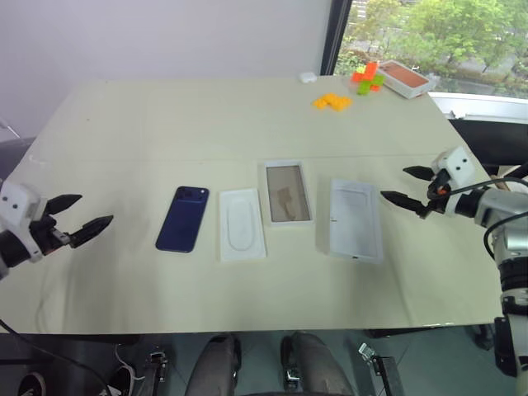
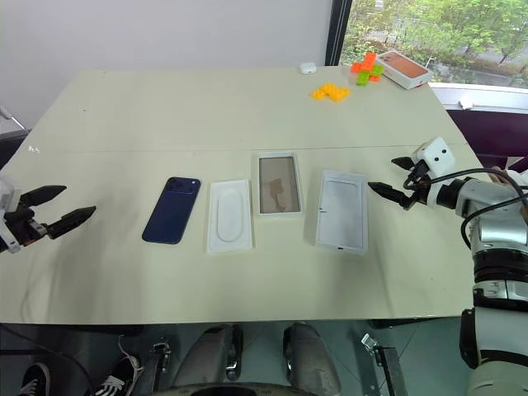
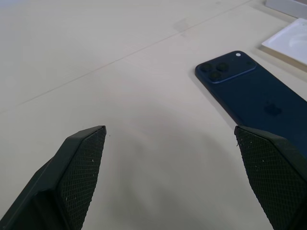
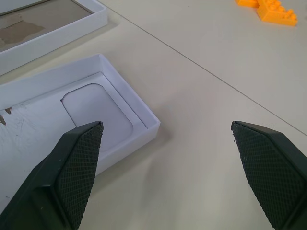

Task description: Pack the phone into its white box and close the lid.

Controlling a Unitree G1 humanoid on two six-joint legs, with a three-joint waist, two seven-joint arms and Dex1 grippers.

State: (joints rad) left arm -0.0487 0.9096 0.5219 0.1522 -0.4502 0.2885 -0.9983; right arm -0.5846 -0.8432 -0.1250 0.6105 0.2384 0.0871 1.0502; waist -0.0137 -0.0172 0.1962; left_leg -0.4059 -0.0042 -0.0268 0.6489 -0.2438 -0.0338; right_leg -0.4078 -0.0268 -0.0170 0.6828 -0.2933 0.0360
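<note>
nothing of the packing is done yet, judging by how things lie. the phone [image 1: 183,219] rests back-up on the table [image 1: 165,124], left of centre in the head views, its camera bump at the far end, and nothing touches it. just to its right lies a flat white insert [image 1: 242,224] with an oval recess, and right of that, a little higher in the frame, sits the white box [image 1: 286,193], open, with its brownish floor bare. the lid [image 1: 355,219] lies further right, inside face up, apart from the box.

the left gripper [image 1: 76,219] hangs at the left edge of the frame, well apart from the phone, its 2 black fingers spread wide with nothing between them; in the left wrist view the phone shows beyond and beside one fingertip. the right gripper [image 1: 406,186] hovers at the right edge, near the lid's far right side but not touching it, jaws likewise wide and empty.

in the upper right of the frame, near the window, are orange and green toy bricks [image 1: 332,101] and an orange-topped box [image 1: 406,78], well clear of the work.

what is left is everything: 1, lift the phone; 2, lay it in the box; 3, turn the lid over and seat it on top. the thin phone lying flat may be awkward to pick up.
</note>
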